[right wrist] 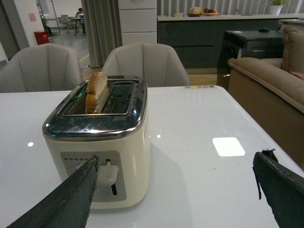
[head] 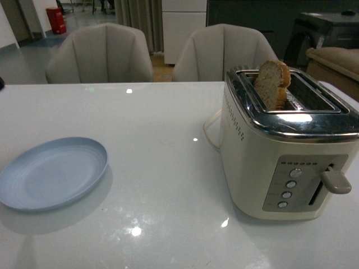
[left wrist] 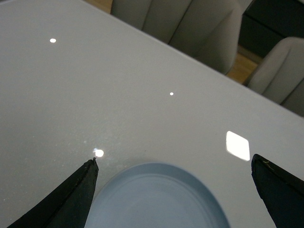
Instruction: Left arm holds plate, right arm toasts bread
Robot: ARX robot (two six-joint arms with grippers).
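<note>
On the table (head: pixel 168 168), the plate (head: pixel 51 174) lies at front left, well apart from the toaster (head: pixel 286 145) at right, in whose left slot the bread (head: pixel 273 83) stands upright, two chairs (head: pixel 101 53) behind the table.

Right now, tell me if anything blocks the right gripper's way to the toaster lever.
Nothing visible does. The open right gripper faces the cream toaster; its lever sits just beyond one fingertip, over bare white table.
</note>
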